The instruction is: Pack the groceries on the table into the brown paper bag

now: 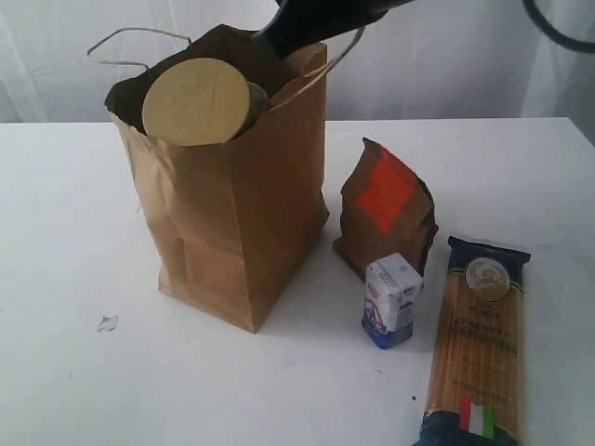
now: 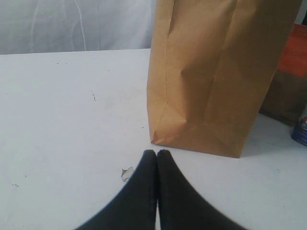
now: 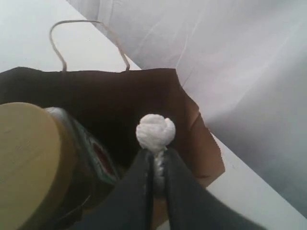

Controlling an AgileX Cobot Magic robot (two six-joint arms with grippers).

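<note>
Nearest on the counter (image 1: 65,242), the long spaghetti pack (image 1: 476,348), small white-blue carton (image 1: 390,300) and brown pouch (image 1: 386,212) stand unpacked beside the brown paper bag (image 1: 232,223). The left gripper (image 2: 157,155) is clenched on nothing, low by the bag's base (so it steadies nothing). Further back, the tan-lidded jar (image 1: 196,100) lies tilted in the bag's mouth, crowding it. Above the opening, the right gripper (image 3: 156,160) pinches a white cap (image 3: 155,132). That narrow hold may slip, or the load may strike the jar and tip the bag.

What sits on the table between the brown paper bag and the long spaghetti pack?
In the exterior view, the brown pouch and the small white-blue carton stand between the brown paper bag and the spaghetti pack.
</note>
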